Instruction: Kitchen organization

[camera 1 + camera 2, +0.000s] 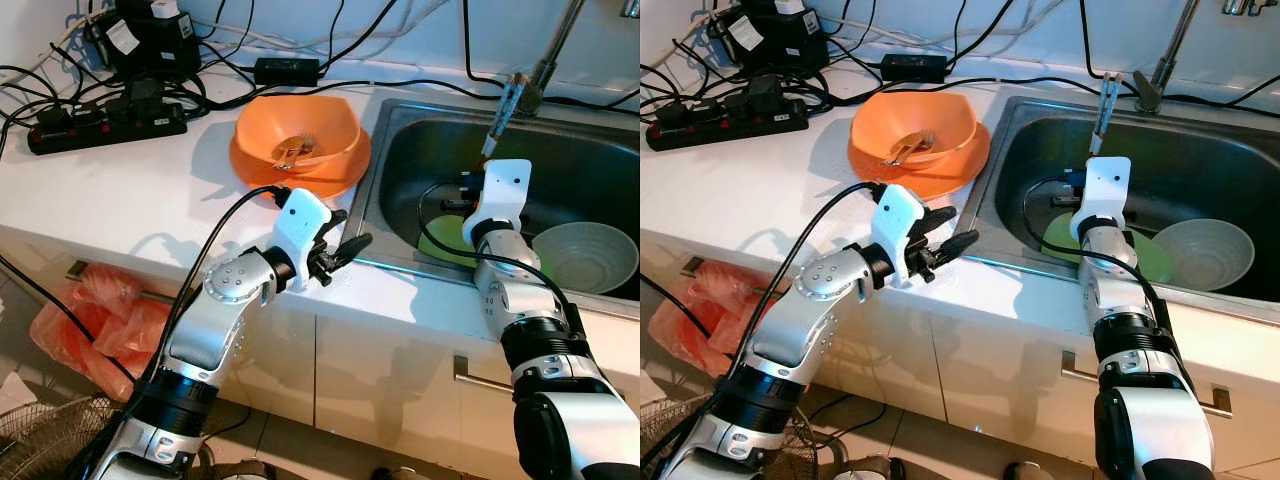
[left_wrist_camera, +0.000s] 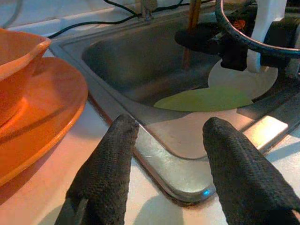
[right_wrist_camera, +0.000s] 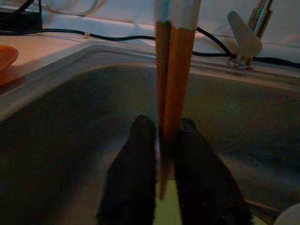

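While my right tool (image 3: 161,140) pinches the chopsticks (image 1: 503,112) upright over the sink (image 1: 585,165), above the green plate (image 1: 1140,255), my left tool (image 1: 342,252) waits spread wide at the counter (image 1: 120,200) edge. Advised: lift slowly, keeping the sticks clear of the faucet (image 1: 1160,70).

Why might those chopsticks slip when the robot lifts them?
The chopsticks look thin, smooth and stiff, so they could slide or twist apart. The right tool pinches only their lower ends, leaving them standing tall over the sink, so they may tilt.
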Controlling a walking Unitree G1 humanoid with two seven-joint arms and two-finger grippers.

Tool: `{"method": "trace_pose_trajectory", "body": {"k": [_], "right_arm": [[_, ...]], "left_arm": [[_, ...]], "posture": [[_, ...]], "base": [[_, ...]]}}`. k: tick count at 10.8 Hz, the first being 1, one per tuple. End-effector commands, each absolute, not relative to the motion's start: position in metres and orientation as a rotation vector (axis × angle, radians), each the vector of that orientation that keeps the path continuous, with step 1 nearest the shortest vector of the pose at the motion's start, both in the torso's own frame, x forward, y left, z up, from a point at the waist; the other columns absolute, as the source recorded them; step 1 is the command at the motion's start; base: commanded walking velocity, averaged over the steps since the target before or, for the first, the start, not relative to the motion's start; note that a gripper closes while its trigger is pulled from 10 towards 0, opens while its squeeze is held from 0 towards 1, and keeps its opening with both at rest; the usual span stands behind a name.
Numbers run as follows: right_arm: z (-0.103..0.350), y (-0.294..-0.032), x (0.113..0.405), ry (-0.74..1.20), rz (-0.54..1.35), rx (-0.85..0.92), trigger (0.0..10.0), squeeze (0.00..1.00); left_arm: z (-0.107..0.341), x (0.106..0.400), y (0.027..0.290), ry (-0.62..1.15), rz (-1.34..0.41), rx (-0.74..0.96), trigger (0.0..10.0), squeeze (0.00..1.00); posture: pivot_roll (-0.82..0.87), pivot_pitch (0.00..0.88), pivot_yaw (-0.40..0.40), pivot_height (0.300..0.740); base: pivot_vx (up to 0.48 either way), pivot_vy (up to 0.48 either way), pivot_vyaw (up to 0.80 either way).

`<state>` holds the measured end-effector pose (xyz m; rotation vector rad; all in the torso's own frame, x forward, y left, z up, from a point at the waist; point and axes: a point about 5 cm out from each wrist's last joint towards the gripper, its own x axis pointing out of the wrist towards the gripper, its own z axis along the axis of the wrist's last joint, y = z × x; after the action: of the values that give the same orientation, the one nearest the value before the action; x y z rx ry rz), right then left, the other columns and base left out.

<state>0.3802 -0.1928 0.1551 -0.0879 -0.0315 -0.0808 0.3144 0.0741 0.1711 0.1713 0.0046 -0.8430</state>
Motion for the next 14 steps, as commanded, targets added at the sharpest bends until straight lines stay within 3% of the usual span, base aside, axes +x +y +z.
{"method": "trace_pose_trajectory", "body": {"k": [1,8,9,14], "right_arm": [[0.149,-0.191,0.380,-0.006,-0.077,-0.072,10.0,1.00],[0.150,-0.190,0.380,-0.012,-0.071,-0.078,10.0,1.00],[0.152,-0.188,0.381,-0.023,-0.063,-0.081,10.0,0.00],[0.152,-0.184,0.381,-0.032,-0.048,-0.075,10.0,0.00]], "left_arm": [[0.174,0.312,0.073,0.000,-0.855,0.182,10.0,0.00],[0.182,0.312,0.075,-0.054,-0.817,0.209,10.0,0.00],[0.198,0.317,0.079,-0.168,-0.711,0.267,10.0,0.00],[0.254,0.320,0.099,-0.509,-0.413,0.407,10.0,0.00]], "posture": [[0.09,0.076,0.011,0.740],[0.10,0.077,0.006,0.740],[0.10,0.077,0.005,0.740],[0.11,0.077,0.003,0.740]], "base": [[0.000,0.000,0.00],[0.000,0.000,0.00],[0.000,0.000,0.00],[0.000,0.000,0.00]]}}
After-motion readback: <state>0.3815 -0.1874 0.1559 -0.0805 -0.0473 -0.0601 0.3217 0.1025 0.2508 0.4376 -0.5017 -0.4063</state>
